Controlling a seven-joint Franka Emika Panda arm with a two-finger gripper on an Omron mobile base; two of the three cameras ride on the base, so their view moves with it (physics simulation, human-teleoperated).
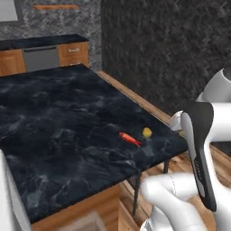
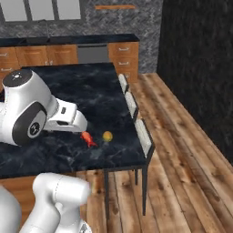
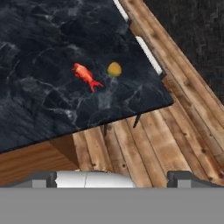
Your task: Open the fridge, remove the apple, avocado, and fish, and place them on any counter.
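The gripper's fingers (image 3: 43, 178) are cut off at the bottom of the hand view, so only two dark tips show. They stand far apart with nothing between them. In the base views the white arm hides the hand.

Ahead of the fingers lies the black counter (image 3: 39, 39). The red fish (image 3: 86, 76) and the yellow apple (image 3: 114, 69) rest on it, just beside each other but not touching, well away from the fingers.

The right base view shows white chairs (image 2: 144, 134) tucked along the counter's side. The left base view shows a dark wall (image 1: 167, 45) past that edge.

Both things sit near the counter's corner. Wooden floor (image 3: 175, 131) lies open below the fingers.
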